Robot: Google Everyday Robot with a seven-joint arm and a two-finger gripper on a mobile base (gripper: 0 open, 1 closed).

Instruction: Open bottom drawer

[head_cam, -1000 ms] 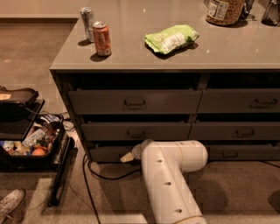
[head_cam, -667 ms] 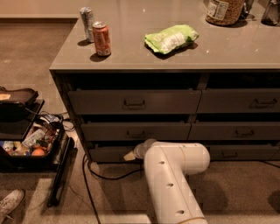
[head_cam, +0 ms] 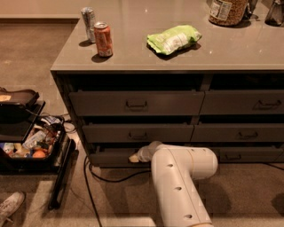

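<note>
The bottom drawer (head_cam: pixel 108 158) is the slim grey-brown front at the foot of the left stack, just above the carpet. My white arm (head_cam: pixel 179 177) reaches in from the lower middle of the view. My gripper (head_cam: pixel 134 157) is at the centre of that drawer front, its pale tip right against it. The drawer's handle is hidden behind the gripper and wrist. The two taller drawers above, the middle drawer (head_cam: pixel 137 133) and the top drawer (head_cam: pixel 136 103), show their dark bar handles.
On the counter stand an orange can (head_cam: pixel 103 39), a silver can (head_cam: pixel 88 20), a green bag (head_cam: pixel 174 39) and a jar (head_cam: pixel 227 10). A black bin of clutter (head_cam: pixel 31 148) sits on the floor at left, a black cable (head_cam: pixel 95 177) runs in front of the drawers, and a shoe (head_cam: pixel 9 206) lies at bottom left.
My arm and gripper have shifted slightly to the right along the bottom drawer front. The drawers have not visibly moved.
</note>
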